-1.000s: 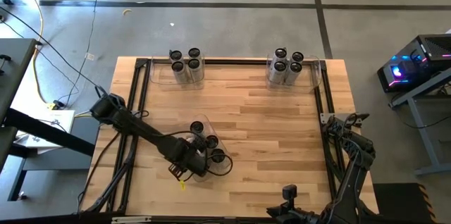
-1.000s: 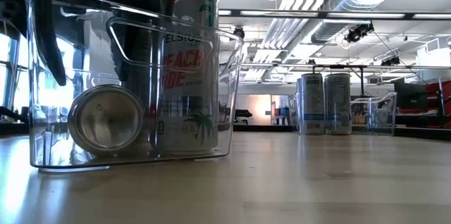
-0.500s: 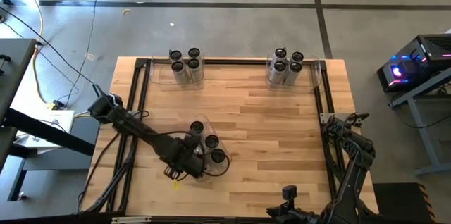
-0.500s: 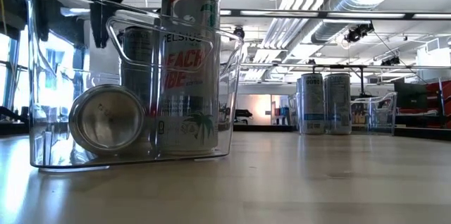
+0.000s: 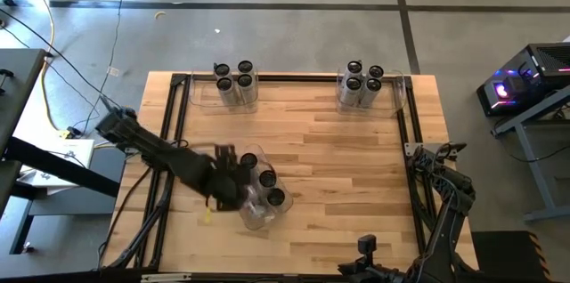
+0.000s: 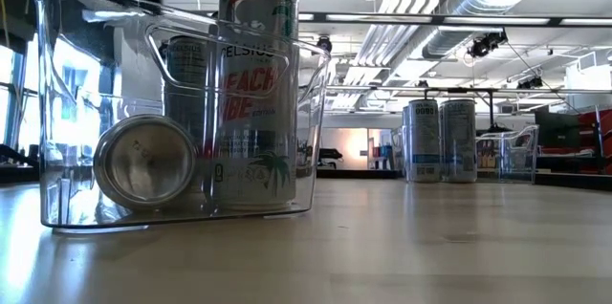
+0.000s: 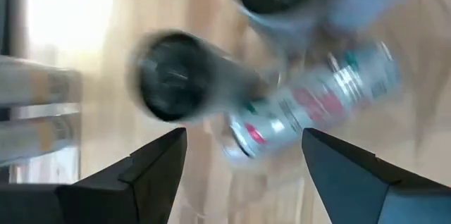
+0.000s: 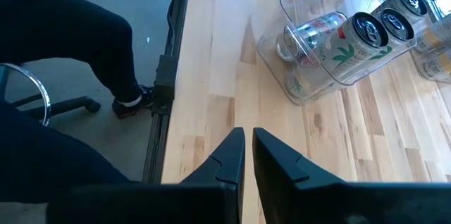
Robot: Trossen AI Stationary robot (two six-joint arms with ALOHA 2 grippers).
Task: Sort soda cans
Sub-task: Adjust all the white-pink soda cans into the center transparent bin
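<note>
A clear bin [image 5: 253, 218] at the table's near left holds soda cans. Two of them [image 6: 256, 89] [image 6: 186, 118] show upright in the low view, and one [image 6: 145, 162] lies on its side on the bin's floor. My left gripper [image 7: 243, 136] hangs open above these cans, just left of the bin in the high view [image 5: 230, 174]; it is above the low view's picture. The left wrist view is blurred and shows the lying can [image 7: 310, 104] and a dark can top [image 7: 169, 76] below the fingers. My right gripper [image 8: 246, 145] waits shut at the table's right side, over bare wood.
Two more clear bins stand at the far edge, one at the left [image 5: 201, 92] and one at the right [image 5: 397, 92], each with several upright cans [image 5: 235, 78] [image 5: 361, 83]. Bare wood lies between them and the near bin. A person's dark-trousered leg [image 8: 84, 41] stands beyond the table's edge.
My left gripper has risen out of the near bin, rolled about its own axis and drawn a little toward the table's left and far side, staying open. In the low view its dark finger has left the bin. The cans in the bin have kept still.
</note>
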